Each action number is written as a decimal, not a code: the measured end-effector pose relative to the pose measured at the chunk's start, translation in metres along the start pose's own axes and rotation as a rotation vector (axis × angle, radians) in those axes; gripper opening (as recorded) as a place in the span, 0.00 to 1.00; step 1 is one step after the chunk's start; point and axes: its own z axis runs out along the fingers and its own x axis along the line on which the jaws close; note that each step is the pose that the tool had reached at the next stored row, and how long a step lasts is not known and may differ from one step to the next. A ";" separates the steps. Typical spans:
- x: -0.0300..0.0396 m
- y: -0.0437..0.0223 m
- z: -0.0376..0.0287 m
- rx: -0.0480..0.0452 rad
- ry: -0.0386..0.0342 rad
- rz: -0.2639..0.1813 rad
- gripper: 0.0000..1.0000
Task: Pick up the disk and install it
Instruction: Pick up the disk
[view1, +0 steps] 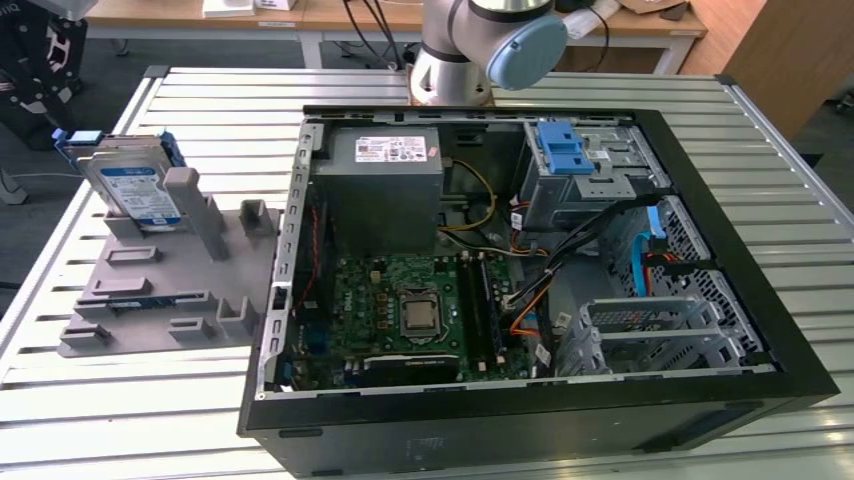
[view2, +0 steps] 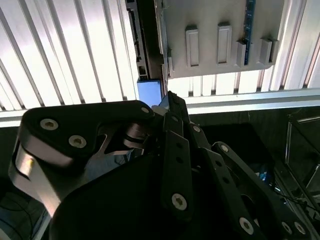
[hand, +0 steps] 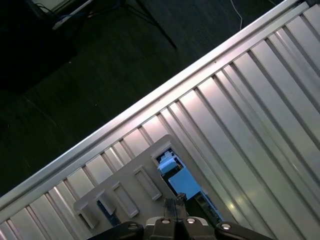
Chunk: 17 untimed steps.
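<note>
The disk (view1: 134, 187) stands on edge in a grey plastic holder (view1: 147, 290) on the slatted table, at the exterior view's left, beside the open computer case (view1: 534, 270). It is silver with a white-and-blue label and a blue bracket. In the first wrist view the disk (hand: 179, 181) shows as a blue edge in the holder (hand: 135, 175), just past my gripper (hand: 175, 202). The fingertips are pressed together with nothing between them. In the second wrist view my gripper (view2: 170, 97) sits above the disk's blue patch (view2: 149, 92) and the holder (view2: 215, 50).
Inside the case are a grey power supply (view1: 387, 185), a motherboard (view1: 407, 310), a blue latch (view1: 565, 150) on the drive cage and loose cables. The arm's base (view1: 467, 50) stands behind the case. The table edge (hand: 150, 102) and dark floor lie close to the holder.
</note>
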 end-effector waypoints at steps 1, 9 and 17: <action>0.0000 0.0000 0.0000 0.0000 0.0001 -0.002 0.11; 0.0000 0.0000 0.0000 0.0000 0.0002 -0.003 0.11; 0.0000 -0.0001 0.0001 -0.0004 0.0021 -0.050 0.11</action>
